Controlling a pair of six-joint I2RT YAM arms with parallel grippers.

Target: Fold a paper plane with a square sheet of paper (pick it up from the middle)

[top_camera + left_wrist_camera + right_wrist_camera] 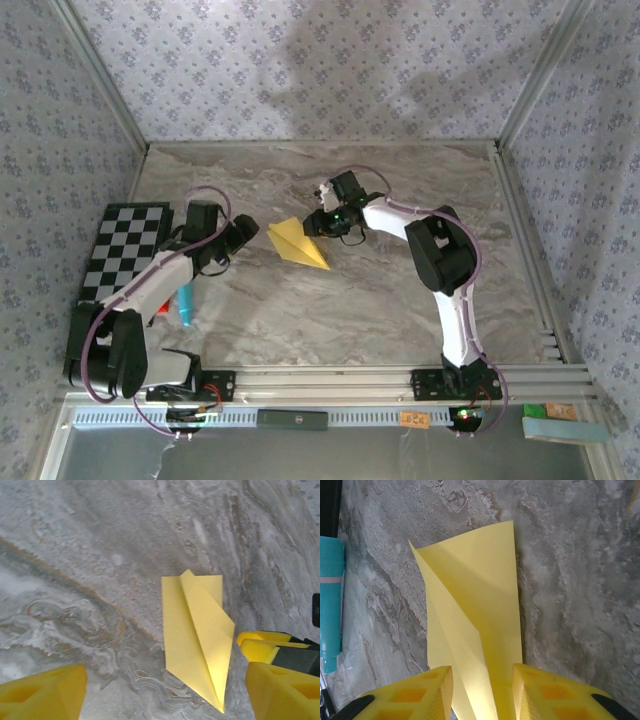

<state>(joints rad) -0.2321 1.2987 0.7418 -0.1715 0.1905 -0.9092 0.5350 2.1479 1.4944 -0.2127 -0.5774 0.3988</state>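
Where the grey marbled desk (pixel 400 300) reaches its middle, the narrow yellow folded paper plane (pixel 298 243) lies flat. In the top view its long axis runs diagonally, with the pointed tip toward the near right and the blunt end toward the far left. The right end effector (pixel 482 672) is at the plane's right edge, its fingers apart with paper between them. The left end effector (pixel 162 680), spread wide and holding nothing, sits just beside the plane. A teal plastic pen (pixel 187 305) and a black-and-white checkered board (pixel 125 250) lie close together, by the left arm.
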